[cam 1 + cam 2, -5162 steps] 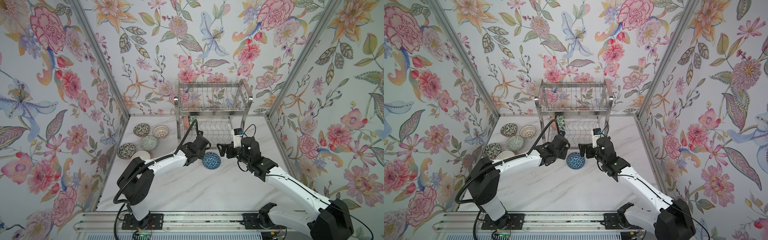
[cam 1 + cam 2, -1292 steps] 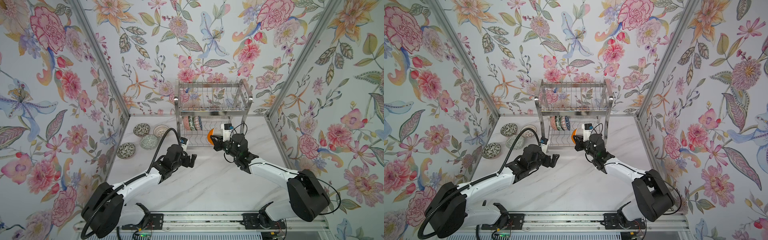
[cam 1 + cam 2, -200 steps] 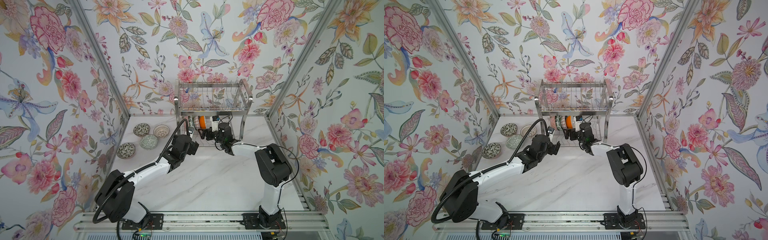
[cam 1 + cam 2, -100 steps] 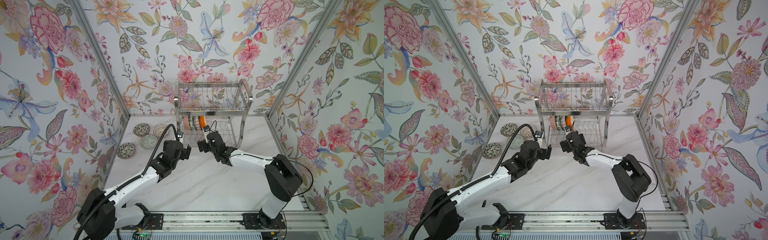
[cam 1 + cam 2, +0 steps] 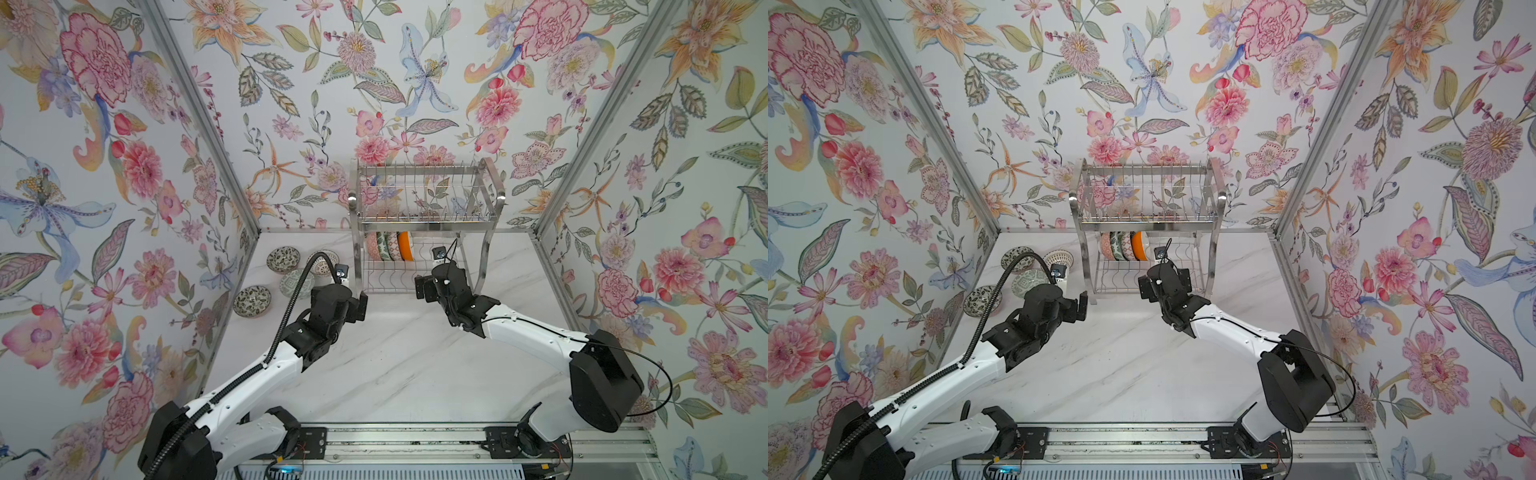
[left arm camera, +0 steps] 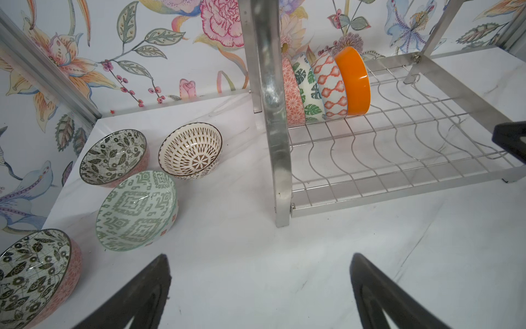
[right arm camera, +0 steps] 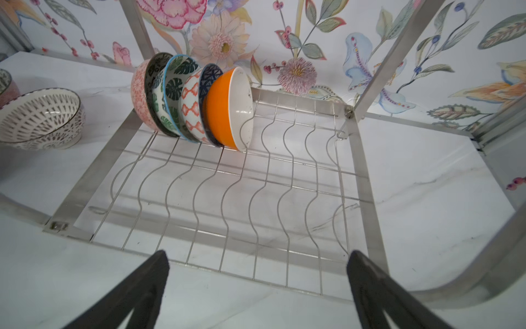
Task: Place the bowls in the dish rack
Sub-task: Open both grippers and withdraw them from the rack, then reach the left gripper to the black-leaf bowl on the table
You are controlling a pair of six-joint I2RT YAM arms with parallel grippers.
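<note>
Rack (image 5: 424, 226), half loaded: four bowls in, four out.
We logged four bowls standing on edge in a row at the left end of the rack's lower tier, each leaning on the next: pink bowl (image 7: 139, 94), leaf bowl (image 7: 170, 94), diamond bowl (image 7: 192, 108), orange bowl (image 7: 225, 108). Four more sat upright on the table (image 5: 395, 374) left of the rack: floral bowl (image 6: 113, 156), second floral bowl (image 6: 31, 279), lattice bowl (image 6: 190, 149), green bowl (image 6: 136, 209). The left gripper (image 6: 259, 256) hovered by the rack's front left leg, jaws wide apart, empty. The right gripper (image 7: 256, 253) hovered at the rack's front edge, jaws wide apart, empty.
</note>
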